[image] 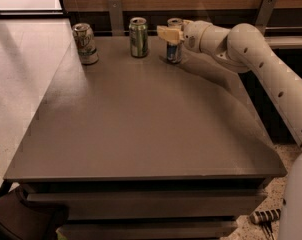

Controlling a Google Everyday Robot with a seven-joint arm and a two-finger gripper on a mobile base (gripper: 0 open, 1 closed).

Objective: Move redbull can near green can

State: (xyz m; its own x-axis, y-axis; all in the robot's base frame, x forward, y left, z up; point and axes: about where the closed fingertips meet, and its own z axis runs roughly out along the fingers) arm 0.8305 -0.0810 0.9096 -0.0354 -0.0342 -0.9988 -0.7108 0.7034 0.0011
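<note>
The redbull can (174, 53), slim with blue and silver panels, stands upright at the far edge of the table, right of centre. My gripper (171, 34) comes in from the right and is shut around the can's upper part; its cream fingers (164, 33) cover the can's middle. The green can (138, 37) stands upright on the table a short gap to the left of the redbull can, apart from it. The redbull can rests on the table.
A whitish can with red-and-green print (85, 44) stands at the far left of the grey table (141, 129). A wooden wall with metal brackets (114, 14) runs behind the table. My white arm (261, 64) spans the right side.
</note>
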